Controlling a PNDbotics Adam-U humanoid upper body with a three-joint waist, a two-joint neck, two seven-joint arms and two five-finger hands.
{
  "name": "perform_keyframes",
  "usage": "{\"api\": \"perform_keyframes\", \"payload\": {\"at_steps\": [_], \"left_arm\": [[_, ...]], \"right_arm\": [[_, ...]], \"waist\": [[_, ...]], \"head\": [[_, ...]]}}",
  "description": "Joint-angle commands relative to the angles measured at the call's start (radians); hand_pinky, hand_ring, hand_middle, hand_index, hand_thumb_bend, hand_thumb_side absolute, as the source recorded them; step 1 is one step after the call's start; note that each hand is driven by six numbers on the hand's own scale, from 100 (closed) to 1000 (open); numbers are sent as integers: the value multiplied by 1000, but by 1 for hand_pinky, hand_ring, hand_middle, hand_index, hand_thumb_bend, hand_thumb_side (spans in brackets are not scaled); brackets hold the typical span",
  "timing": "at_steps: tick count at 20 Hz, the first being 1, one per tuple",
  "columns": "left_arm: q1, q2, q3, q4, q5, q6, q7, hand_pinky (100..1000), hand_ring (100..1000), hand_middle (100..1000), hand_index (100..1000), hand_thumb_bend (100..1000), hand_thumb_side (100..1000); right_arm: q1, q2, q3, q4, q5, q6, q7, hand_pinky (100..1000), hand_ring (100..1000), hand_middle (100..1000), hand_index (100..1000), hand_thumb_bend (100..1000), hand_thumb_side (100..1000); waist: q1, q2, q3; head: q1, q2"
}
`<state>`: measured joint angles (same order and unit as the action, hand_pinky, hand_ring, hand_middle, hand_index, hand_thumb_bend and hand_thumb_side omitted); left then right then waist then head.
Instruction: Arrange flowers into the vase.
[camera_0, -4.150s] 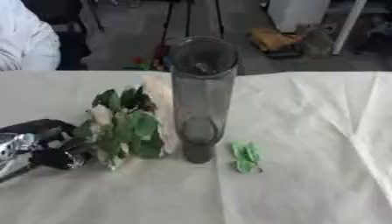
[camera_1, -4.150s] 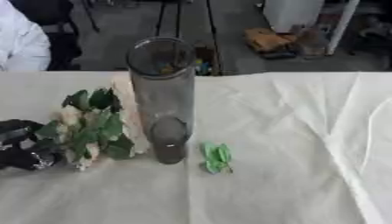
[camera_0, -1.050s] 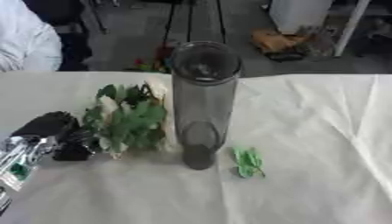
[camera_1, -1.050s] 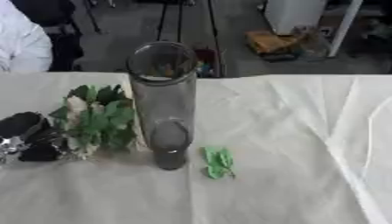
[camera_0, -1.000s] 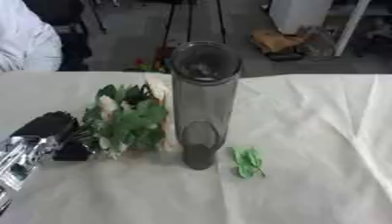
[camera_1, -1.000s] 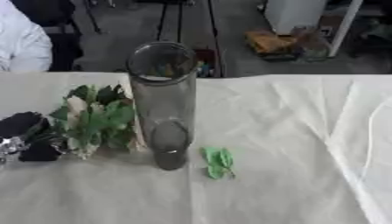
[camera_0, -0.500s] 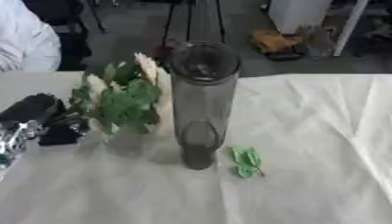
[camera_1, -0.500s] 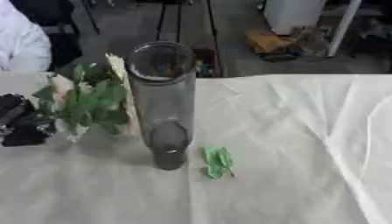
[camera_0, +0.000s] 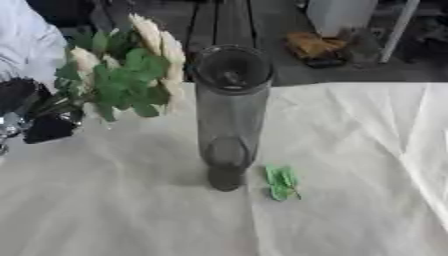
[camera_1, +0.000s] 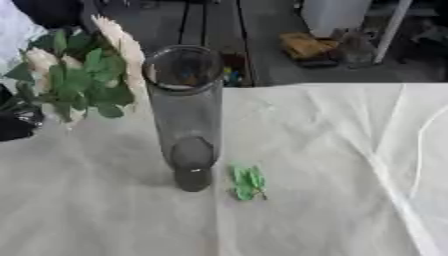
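The left hand, curled round the stems at the frame's left edge, had lifted the flower bunch off the tablecloth, blooms beside the vase rim; insertion seemed next.

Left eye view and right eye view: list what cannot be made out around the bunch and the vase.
- Left robot hand: cut off by the left edge in both views; its grip on the stems is blurred.
- Stems of the cream and green flower bunch: hidden by leaves and the hand.
- Inside of the tall dark transparent glass vase: contents unclear through tinted glass.
- Small green leafy piece on the white tablecloth: too small to identify.
- Right robot hand: in no view.
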<state>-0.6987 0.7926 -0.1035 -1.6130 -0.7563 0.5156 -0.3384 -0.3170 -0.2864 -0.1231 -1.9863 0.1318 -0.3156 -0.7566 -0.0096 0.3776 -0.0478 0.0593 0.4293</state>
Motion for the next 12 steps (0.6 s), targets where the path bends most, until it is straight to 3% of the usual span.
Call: {"api": "perform_keyframes", "payload": {"at_steps": [1, 12], "left_arm": [[-43, 31, 59, -57, 7, 30, 33, 100, 100, 100, 100, 116, 599], [-183, -44, 115, -193, 165, 105, 200, 100, 100, 100, 100, 106, 646]], "right_arm": [[-4, -18, -7, -14, -1, 0, -2, 455, 446, 372, 625, 100, 898], [-2, -28, -6, -14, -2, -8, -3, 456, 449, 377, 625, 100, 893]], "waist": [[3, -29, 2], [6, -49, -6]], "head": [[-3, 8], [6, 31]]}}
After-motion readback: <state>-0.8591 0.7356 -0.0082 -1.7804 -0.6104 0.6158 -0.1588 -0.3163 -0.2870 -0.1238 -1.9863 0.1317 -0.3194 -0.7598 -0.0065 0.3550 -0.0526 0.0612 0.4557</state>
